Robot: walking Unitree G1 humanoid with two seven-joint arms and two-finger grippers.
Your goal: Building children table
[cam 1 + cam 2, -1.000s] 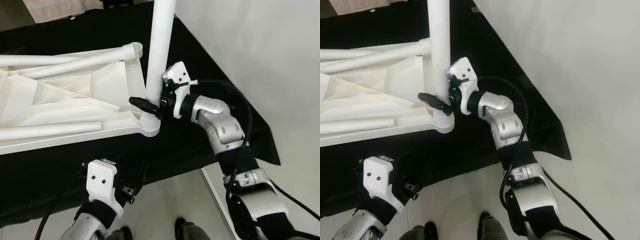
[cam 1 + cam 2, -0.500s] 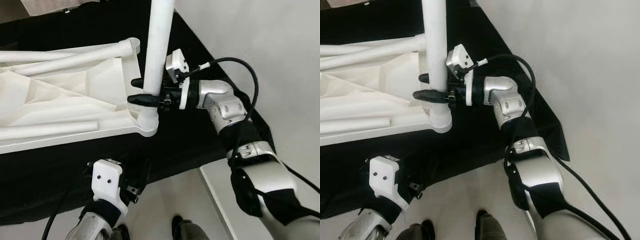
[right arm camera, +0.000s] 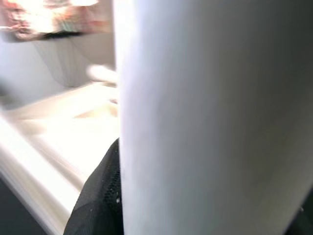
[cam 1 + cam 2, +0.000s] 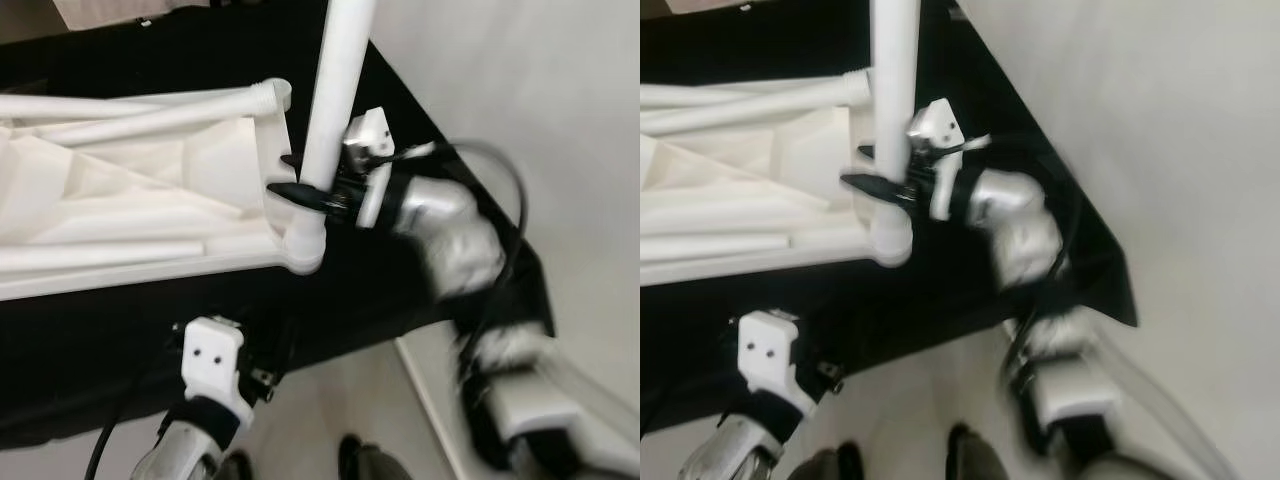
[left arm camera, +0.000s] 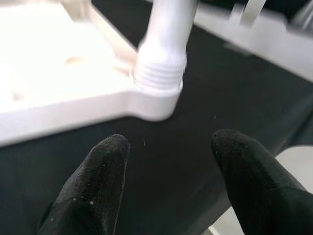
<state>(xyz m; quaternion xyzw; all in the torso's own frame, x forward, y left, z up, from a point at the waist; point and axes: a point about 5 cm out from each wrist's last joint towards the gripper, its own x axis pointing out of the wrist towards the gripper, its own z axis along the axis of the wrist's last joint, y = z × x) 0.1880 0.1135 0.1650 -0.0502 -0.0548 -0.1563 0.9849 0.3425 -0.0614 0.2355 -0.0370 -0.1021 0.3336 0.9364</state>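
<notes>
The white plastic tabletop lies upside down on a black cloth. One white table leg stands upright in its near right corner socket. My right gripper is shut around that leg just above the socket, one black finger on each side, and the right arm is blurred. In the right wrist view the leg runs between the fingers. My left gripper hangs open below the table's front edge, its wrist view looking at the threaded leg base. Other legs lie on the tabletop.
The black cloth covers the work surface and drops off at the right toward a pale floor. A person's dark shoes show at the bottom by the cloth's front edge.
My right arm is moving and now blurs, still holding the upright leg. The camera has shifted a little. The left gripper stays low in front.
</notes>
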